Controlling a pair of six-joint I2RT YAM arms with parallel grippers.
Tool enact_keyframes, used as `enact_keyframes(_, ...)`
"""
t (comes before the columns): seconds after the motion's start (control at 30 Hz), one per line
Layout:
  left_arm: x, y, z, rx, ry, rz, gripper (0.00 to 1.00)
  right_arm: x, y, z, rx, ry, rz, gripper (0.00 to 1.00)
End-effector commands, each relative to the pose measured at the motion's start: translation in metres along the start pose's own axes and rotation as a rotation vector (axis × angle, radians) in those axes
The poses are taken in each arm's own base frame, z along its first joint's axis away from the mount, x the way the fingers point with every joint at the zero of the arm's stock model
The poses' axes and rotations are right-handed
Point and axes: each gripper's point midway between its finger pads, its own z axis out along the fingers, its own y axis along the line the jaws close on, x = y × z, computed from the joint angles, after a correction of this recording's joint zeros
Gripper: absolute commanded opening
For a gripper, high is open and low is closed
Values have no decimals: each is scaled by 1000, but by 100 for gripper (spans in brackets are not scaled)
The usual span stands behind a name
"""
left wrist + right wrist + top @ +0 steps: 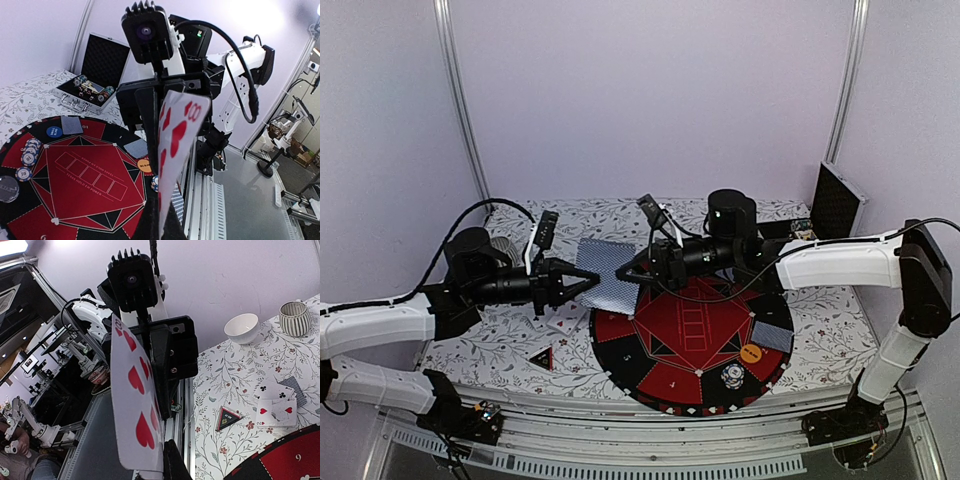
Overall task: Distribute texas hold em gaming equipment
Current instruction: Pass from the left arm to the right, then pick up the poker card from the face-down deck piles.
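Closest to both wrist cameras, one playing card (pixel 175 145), seen almost edge-on, white face with red hearts. Pinched from two opposite edges: left gripper (pixel 588 281) closed tight on one edge, right gripper (pixel 628 268) closed tight on the other, nothing else in either. Seen from above with grey-blue back up, held off the table between the two grippers, just beside the left rim of the round mat (pixel 690 320).

On the right part of the mat: second card (pixel 772 335) face down, orange disc (pixel 751 352) just beside it, small chip stack (pixel 731 376) nearer to the front rim. In the left wrist view, also blue disc (pixel 54 132) and dark disc (pixel 7 189) on the black border.

On the flowered cloth below the left arm: loose cards (pixel 565 322), some face up, and black-red triangle (pixel 541 358) near them, apart from the mat.

At the back right corner: open case (pixel 835 205), more chips inside. Behind the loose cards, in the right wrist view: white bowl (pixel 242 328) and striped cup (pixel 294 318).
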Motion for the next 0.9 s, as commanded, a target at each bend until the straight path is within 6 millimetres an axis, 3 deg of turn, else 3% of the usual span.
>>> enact_keyframes(0.0, -7, -5, -3, 8, -33, 19, 0, -5, 9, -2, -22, 2, -27, 2)
enact_keyframes(0.03, -8, -4, -3, 1, -34, 17, 0, -4, 8, -2, -18, 6, -26, 2)
enact_keyframes(0.07, -6, -1, -2, -11, -31, 14, 6, -3, 7, -2, -14, 11, -20, 2)
enact_keyframes(0.13, -4, 3, -2, -35, -19, 17, 32, -2, 7, -2, -6, 23, -18, 2)
enact_keyframes(0.2, -2, 7, -2, -55, -5, 20, 43, -1, 8, -3, 1, 34, -23, 2)
enact_keyframes(0.3, -6, 9, -4, -79, -9, 44, 52, 1, 10, -5, 2, 55, -25, 2)
enact_keyframes(0.4, -11, 5, -4, -64, -14, 65, 53, 6, 10, -6, 0, 79, -19, 2)
enact_keyframes(0.5, -5, 7, 1, -53, 15, 44, 46, 10, 13, -5, -21, 106, -13, 2)
enact_keyframes(0.7, -1, 9, 5, -44, 18, 24, 0, 31, 0, -3, 2, 172, 20, 2)
enact_keyframes(0.87, 13, 42, 8, -186, 37, 41, 0, 62, -44, -18, 123, 223, 55, 2)
